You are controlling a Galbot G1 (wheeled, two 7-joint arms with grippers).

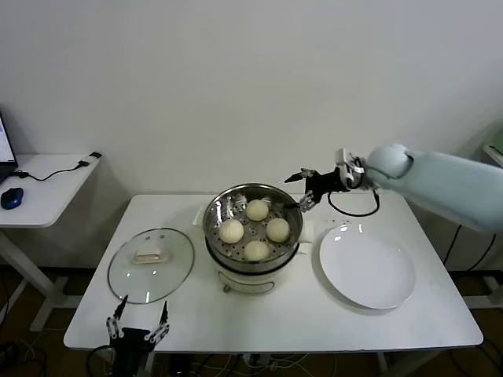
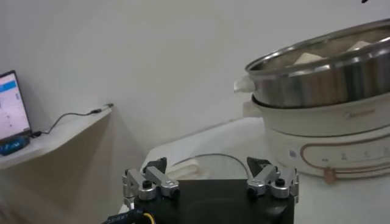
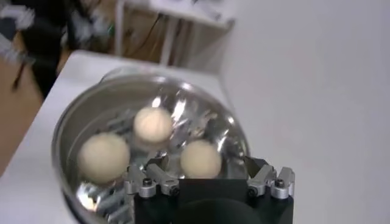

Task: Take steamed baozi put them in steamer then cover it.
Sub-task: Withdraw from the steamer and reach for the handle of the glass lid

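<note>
The steamer (image 1: 236,276) stands mid-table, a shiny steel pot on a white base. Several cream-white baozi lie on its perforated tray, one at the back (image 1: 257,210) and one at the front (image 1: 257,250). My right gripper (image 1: 305,189) hovers open and empty just past the pot's back-right rim. In its wrist view the gripper (image 3: 204,164) looks down on three baozi (image 3: 153,124) inside the steamer (image 3: 73,122). The glass lid (image 1: 151,265) with its white handle lies flat to the steamer's left. My left gripper (image 1: 139,322) is raised at the table's front-left edge, open and empty, and the left wrist view shows its fingers (image 2: 155,170) before the lid.
An empty white plate (image 1: 367,267) lies right of the steamer. A small side table (image 1: 47,184) with a mouse and cables stands at the far left. The white wall is close behind the table.
</note>
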